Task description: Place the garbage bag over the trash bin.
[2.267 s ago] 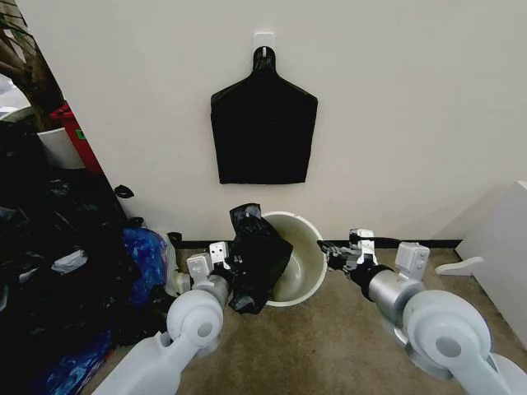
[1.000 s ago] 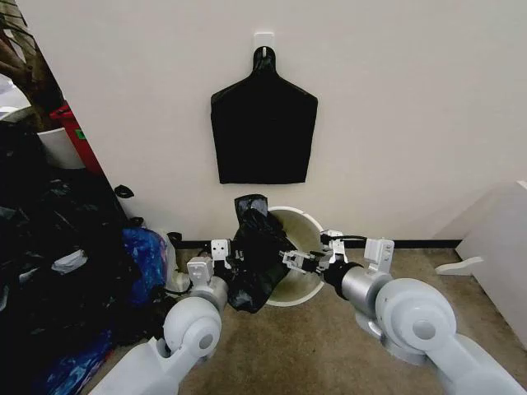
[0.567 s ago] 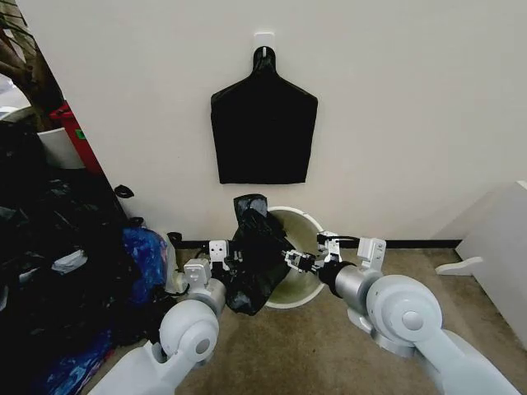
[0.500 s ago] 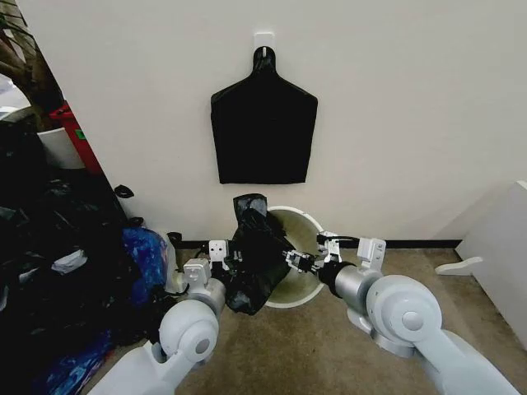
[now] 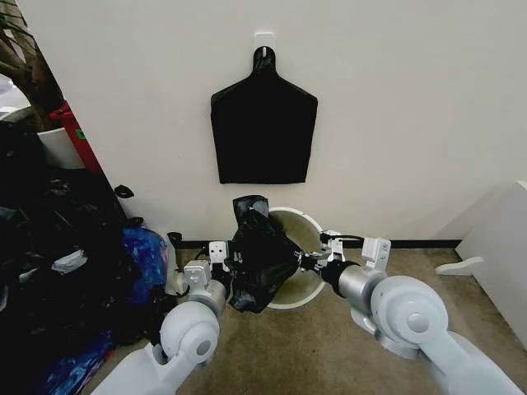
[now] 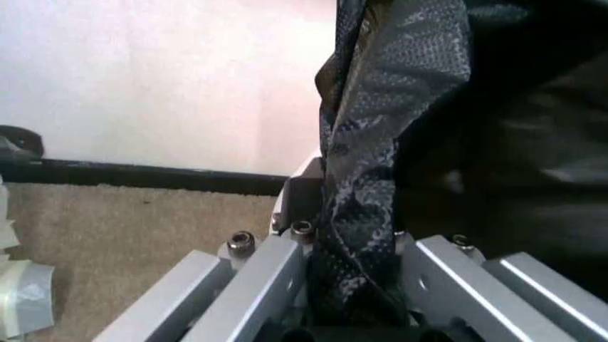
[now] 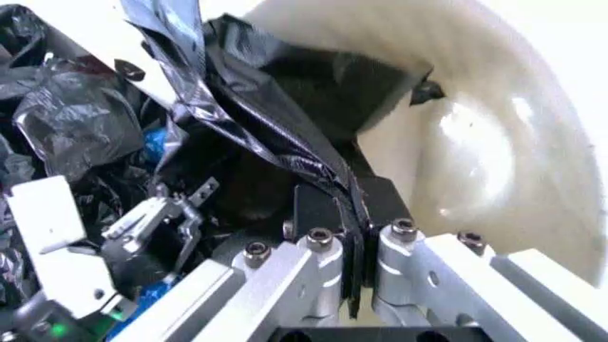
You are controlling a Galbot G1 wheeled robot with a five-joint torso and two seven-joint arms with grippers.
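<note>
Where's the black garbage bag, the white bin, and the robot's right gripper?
garbage bag (image 5: pixel 259 259), head view, middle of its crumpled body.
trash bin (image 5: pixel 306 224), head view, inner back wall.
right gripper (image 7: pixel 354 214), right wrist view, between fingertips pinching the bag's edge.

Crumpled garbage bag (image 5: pixel 257 255) over trash bin (image 5: pixel 303 290) rim, seemingly unopened.

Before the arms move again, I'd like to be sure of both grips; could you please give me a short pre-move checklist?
1. Left pincer shut on the garbage bag: ok.
2. Right pincer shut on a fold of the bag's opposite edge: ok.
3. Bag held above the trash bin: ok.
4. Bag mouth spread open: not ok, bunched between the pincers.
5. Bag over the bin's rim: not ok.
6. Bin interior free: cannot tell, partly hidden.
</note>
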